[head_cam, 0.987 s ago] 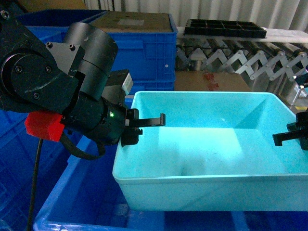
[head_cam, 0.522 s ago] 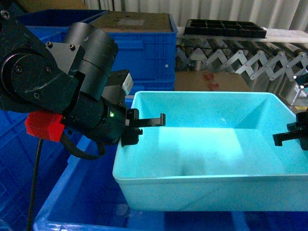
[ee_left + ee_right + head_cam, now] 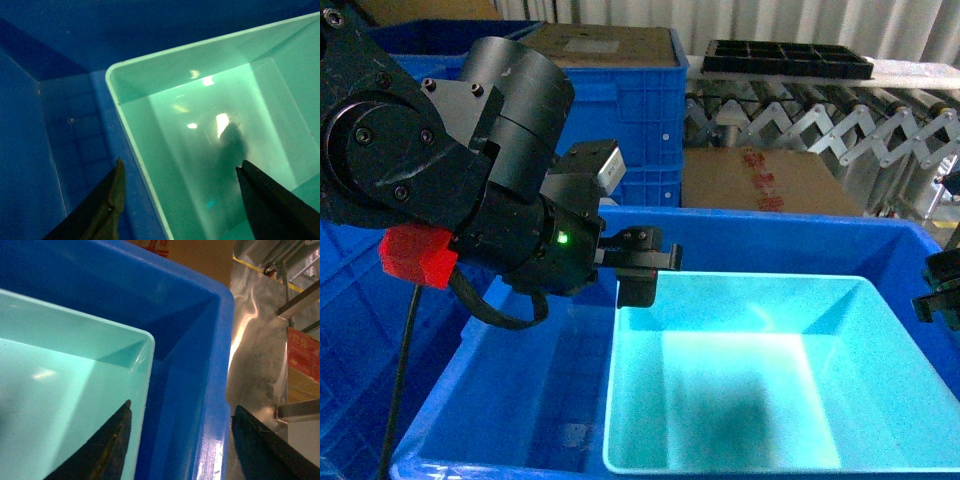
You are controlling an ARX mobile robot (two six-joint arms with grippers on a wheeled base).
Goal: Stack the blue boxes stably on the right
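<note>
So the big royal-blue tub [image 3: 520, 400] has the light turquoise tub [image 3: 740, 380] sitting inside it, pushed to the right side. Left tool [image 3: 180, 200] hangs spread apart over the turquoise tub's far-left corner; right tool [image 3: 180, 445] is spread too, straddling the right rims.

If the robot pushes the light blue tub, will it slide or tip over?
Probably slide. The light blue tub looks smooth and empty, so likely light. It sits low inside the big blue tub, whose walls should stop it tipping. Its thin rim suggests it may flex a little.
</note>
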